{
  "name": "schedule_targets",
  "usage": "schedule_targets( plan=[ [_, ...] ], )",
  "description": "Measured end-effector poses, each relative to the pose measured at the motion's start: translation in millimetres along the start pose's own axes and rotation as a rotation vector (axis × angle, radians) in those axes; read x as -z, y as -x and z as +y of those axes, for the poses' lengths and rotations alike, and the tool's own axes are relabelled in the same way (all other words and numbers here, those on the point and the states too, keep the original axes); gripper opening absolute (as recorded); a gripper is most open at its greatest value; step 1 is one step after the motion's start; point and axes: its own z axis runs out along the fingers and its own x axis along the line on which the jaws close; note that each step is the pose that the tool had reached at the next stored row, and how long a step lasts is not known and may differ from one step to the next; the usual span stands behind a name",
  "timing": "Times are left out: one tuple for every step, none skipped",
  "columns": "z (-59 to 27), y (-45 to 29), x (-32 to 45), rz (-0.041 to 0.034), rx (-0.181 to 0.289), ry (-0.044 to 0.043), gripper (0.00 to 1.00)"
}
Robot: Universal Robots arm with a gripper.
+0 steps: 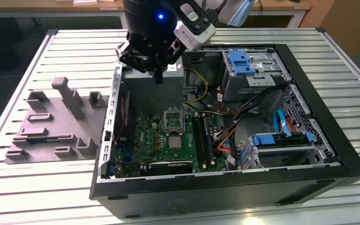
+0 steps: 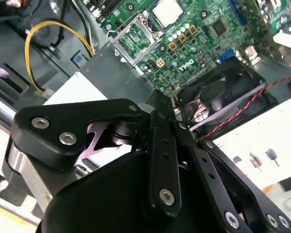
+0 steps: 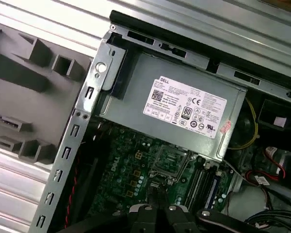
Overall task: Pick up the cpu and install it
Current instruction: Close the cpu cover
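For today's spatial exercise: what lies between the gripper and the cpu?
In the exterior view, the power supply and the metal-framed socket lie between gripper and cpu.

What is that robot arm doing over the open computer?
The robot arm's gripper hangs above the open computer case, over the grey power supply box. It is meant to pick up the cpu, the little silvery square chip, and fit it in place. Right now the chip lies on the green motherboard, and beside it the metal-framed socket is open. The gripper is not touching anything.
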Motion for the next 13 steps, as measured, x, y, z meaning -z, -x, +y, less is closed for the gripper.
schedule_targets(
  plan=[
    [0.0,-0.1,-1.1,0.0008,0.018,0.0004,0.11],
    [-0.1,-0.1,-2.2,0.0018,0.036,0.0008,0.11],
    [-0.1,-0.1,-3.2,0.0024,0.054,0.0013,0.11],
    [-0.2,-0.1,-4.1,0.0032,0.072,0.0018,0.11],
    [-0.2,-0.1,-4.7,0.004,0.088,0.0021,0.11],
    [-0.2,-0.1,-5.3,0.0046,0.102,0.0024,0.11],
    [-0.4,-0.2,-6.0,0.0049,0.114,0.0028,0.11],
    [-0.8,-0.3,-6.5,0.0053,0.123,0.0027,0.11],
    [-1.2,-0.5,-7.0,0.0053,0.13,0.0027,0.11],
    [-1.5,-0.7,-7.7,0.0052,0.137,0.0029,0.11],
    [-1.8,-0.8,-8.5,0.0051,0.146,0.003,0.11],
    [-1.8,-0.8,-9.3,0.0058,0.161,0.0033,0.11],
    [-1.9,-0.8,-10.3,0.0066,0.179,0.0038,0.11]
  ],
)
